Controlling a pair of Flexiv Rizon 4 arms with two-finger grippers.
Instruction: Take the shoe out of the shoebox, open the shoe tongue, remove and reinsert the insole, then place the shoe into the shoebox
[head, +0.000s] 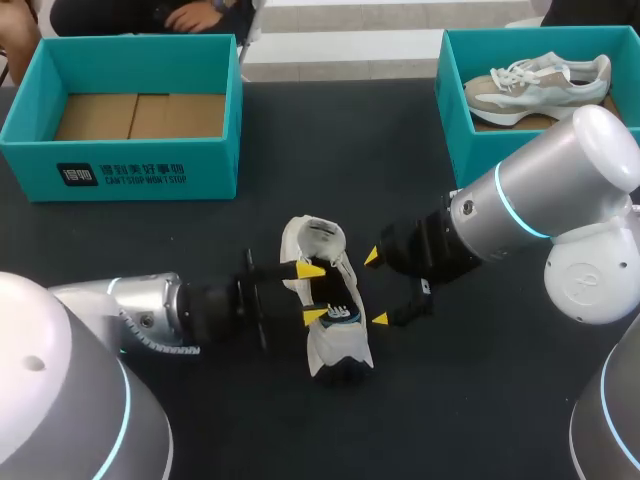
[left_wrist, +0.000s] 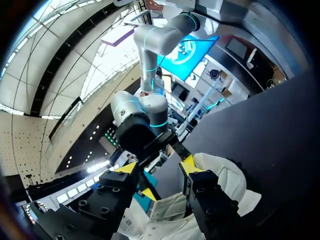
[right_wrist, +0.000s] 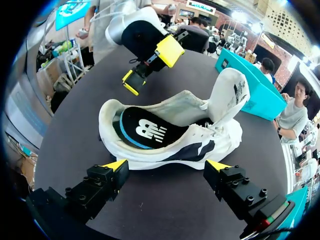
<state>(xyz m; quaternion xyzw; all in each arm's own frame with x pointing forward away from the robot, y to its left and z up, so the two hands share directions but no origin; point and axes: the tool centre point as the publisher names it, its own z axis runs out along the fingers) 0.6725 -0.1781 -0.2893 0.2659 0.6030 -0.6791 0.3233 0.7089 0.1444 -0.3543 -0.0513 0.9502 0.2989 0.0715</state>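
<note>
Left gripper (head: 314, 293) above the shoe (head: 338, 348) hides part of its opening

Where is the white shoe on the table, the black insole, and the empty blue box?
shoe on the table (right_wrist: 227, 137): right wrist view, on its white side.
insole (right_wrist: 145, 131): right wrist view, on its black middle, inside the shoe.
empty box (head: 215, 170): head view, on its front wall.

**Robotics lab bench**

Two robot arms, the left arm (head: 130, 315) and the right arm (head: 520, 210), hang over a black tabletop (head: 300, 430) set out as a test station: a teal left shoebox (head: 130, 165) and right shoebox (head: 455, 125) at its far corners, a white shoe (head: 325, 300) mid-table
</note>
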